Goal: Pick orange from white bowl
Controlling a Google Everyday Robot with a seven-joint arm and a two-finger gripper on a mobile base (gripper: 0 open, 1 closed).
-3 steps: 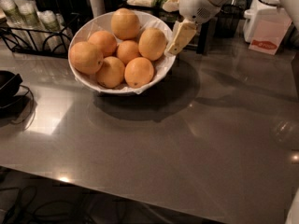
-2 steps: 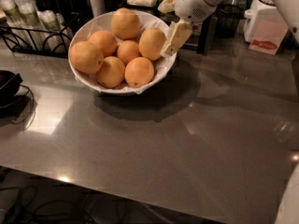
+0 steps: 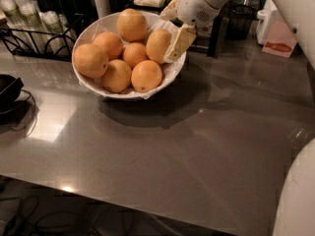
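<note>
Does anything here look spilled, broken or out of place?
Nothing stands out. The round oranges all sit inside the wide white bowl, none spilled. The robot's tool is at the bowl's right rim, beside the large pale egg-shaped orange.

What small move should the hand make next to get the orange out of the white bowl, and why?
Probably ease the hand slightly lower and leftward around the orange before any lift. The hand sits at the right rim of the white bowl, close against the orange's right side. The orange lies in the bowl, resting against the other oranges, not yet raised.
</note>
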